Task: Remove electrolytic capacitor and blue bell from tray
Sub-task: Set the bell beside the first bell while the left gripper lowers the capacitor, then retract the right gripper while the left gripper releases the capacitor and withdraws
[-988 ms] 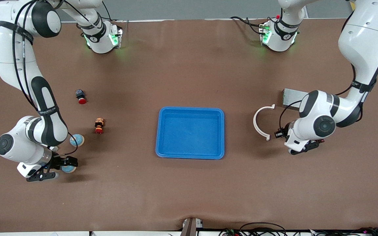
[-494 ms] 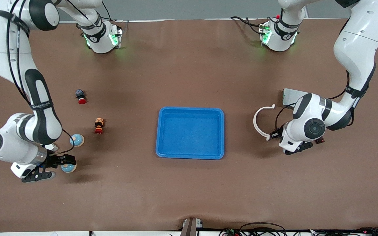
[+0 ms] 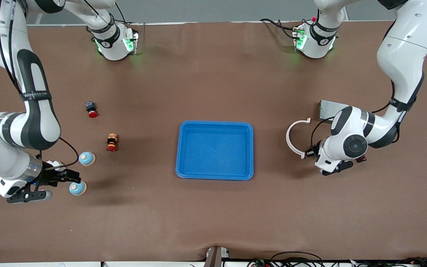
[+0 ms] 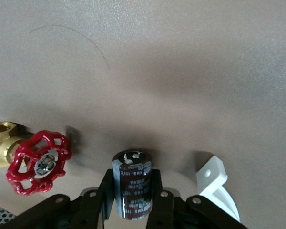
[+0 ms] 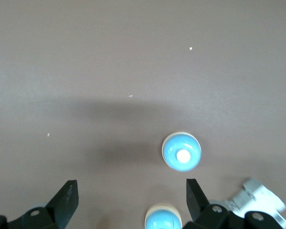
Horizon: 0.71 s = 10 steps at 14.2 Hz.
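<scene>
My left gripper [image 3: 311,152] is shut on a dark cylindrical capacitor [image 4: 132,190], held upright just above the table at the left arm's end; the front view hides the capacitor under the wrist. In the left wrist view the left gripper [image 4: 132,202] clamps its sides. Two blue dome bells lie at the right arm's end: one [image 3: 86,158] farther from the front camera, one [image 3: 77,188] nearer. My right gripper [image 3: 63,183] is open and raised well above the table, with no bell between its fingers.
A blue tray [image 3: 184,150] sits mid-table. A white arc-shaped ring [image 3: 290,139], a grey box [image 3: 328,109] and a red-handled brass valve [image 4: 38,162] lie by the left gripper. Two small red push buttons [image 3: 92,109] [image 3: 112,142] and a silver piece [image 5: 257,195] lie near the bells.
The right arm has drawn back toward its end of the table, the bell staying on the table. The left gripper shifted slightly toward the tray with the capacitor, then held still.
</scene>
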Each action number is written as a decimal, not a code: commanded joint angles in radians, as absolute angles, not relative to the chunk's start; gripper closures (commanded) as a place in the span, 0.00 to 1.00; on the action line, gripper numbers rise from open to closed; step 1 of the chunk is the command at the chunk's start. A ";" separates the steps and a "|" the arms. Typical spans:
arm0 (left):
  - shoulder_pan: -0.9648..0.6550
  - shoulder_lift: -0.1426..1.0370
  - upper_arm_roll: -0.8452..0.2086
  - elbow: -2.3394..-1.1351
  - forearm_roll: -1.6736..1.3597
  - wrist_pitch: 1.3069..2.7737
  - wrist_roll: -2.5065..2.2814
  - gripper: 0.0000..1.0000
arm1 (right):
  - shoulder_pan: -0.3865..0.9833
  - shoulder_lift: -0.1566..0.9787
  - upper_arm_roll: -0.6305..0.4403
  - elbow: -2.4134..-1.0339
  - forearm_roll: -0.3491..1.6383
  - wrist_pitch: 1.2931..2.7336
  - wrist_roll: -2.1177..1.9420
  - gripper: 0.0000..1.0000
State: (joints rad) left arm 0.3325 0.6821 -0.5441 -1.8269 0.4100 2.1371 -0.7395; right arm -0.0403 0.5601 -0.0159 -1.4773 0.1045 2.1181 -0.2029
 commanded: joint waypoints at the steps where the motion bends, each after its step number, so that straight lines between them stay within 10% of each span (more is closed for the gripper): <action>1: 0.334 0.690 -0.548 -1.815 0.437 2.145 -0.755 0.80 | -0.038 0.448 -0.018 -1.513 0.022 2.054 -0.144 0.00; 10: 0.334 0.693 -0.548 -1.815 0.437 2.148 -0.756 0.51 | -0.048 0.197 -0.018 -1.520 0.000 1.767 -0.089 0.00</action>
